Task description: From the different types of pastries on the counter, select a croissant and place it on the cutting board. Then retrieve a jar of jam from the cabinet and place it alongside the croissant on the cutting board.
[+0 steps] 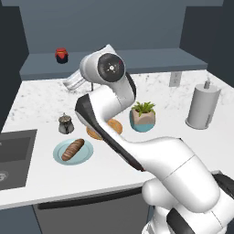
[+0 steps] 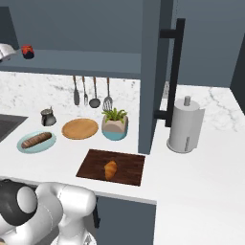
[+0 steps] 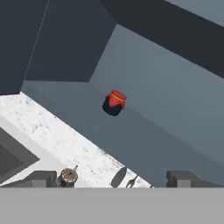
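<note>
the small squat jar of jam (image 3: pixel 114 103) with dark contents and a red lid stands alone on the long flat shelf of the dark blue-grey cabinet (image 1: pixel 151 61), and the small golden-brown croissant (image 2: pixel 110 169) lies on the dark reddish-brown wooden cutting board (image 2: pixel 125 165). the longer brown loaf (image 1: pixel 72 149) rests on a pale blue plate (image 1: pixel 87 156) on the white marble-look counter (image 1: pixel 41 103), beside a small grey lidded pot (image 1: pixel 65 124), a round tan wooden plate (image 2: pixel 80 128) and a potted plant (image 1: pixel 143 116). the white arm is raised toward the shelf, its gripper (image 3: pixel 113 178) spread wide and empty, apart from the jar.

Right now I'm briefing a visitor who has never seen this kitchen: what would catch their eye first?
The white arm reaching up, its open gripper pointed at the red jar of jam on the cabinet shelf. Below, the croissant sits on the dark cutting board, with a loaf on a blue plate further left.
</note>
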Robot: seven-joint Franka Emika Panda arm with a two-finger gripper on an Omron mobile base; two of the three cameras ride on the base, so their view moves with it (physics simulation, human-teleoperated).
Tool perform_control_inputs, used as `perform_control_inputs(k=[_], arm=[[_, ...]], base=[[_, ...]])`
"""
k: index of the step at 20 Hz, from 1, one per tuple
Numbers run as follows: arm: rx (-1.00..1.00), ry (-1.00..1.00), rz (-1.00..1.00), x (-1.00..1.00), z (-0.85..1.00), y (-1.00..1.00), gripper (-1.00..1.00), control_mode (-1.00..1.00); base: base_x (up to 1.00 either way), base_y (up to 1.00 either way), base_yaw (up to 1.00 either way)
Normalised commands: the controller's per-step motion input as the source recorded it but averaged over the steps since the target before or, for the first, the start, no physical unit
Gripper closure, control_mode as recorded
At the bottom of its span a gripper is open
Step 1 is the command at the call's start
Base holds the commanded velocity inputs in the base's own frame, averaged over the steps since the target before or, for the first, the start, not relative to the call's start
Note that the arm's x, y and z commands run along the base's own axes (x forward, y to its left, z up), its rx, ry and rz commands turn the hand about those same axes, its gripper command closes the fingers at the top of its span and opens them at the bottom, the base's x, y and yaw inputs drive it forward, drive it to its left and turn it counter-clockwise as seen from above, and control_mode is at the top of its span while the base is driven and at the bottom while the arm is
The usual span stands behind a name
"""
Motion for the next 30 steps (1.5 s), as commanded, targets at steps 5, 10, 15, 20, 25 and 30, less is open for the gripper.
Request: perform_control_inputs(k=[5, 10, 15, 20, 25, 30], arm=[[0.16, 0.0, 0.0, 0.01, 0.0, 0.0, -1.0, -1.0], [0.6, -0.05, 0.03, 0.08, 0.06, -0.07, -1.0, -1.0], [0.03, 0.0, 0.0, 0.03, 0.0, 0.0, -1.0, -1.0], [0.16, 0.11, 0.0, 0.6, 0.37, 0.0, -1.0, -1.0], [0.19, 0.16, 0.0, 0.48, 0.56, 0.0, -1.0, -1.0], [0.0, 0.0, 0.0, 0.0, 0.0, 0.0, -1.0, -1.0]], base=[[0.0, 0.0, 0.0], [0.0, 0.0, 0.0], [0.0, 0.0, 0.0], [0.0, 0.0, 0.0], [0.0, 0.0, 0.0], [0.0, 0.0, 0.0]])
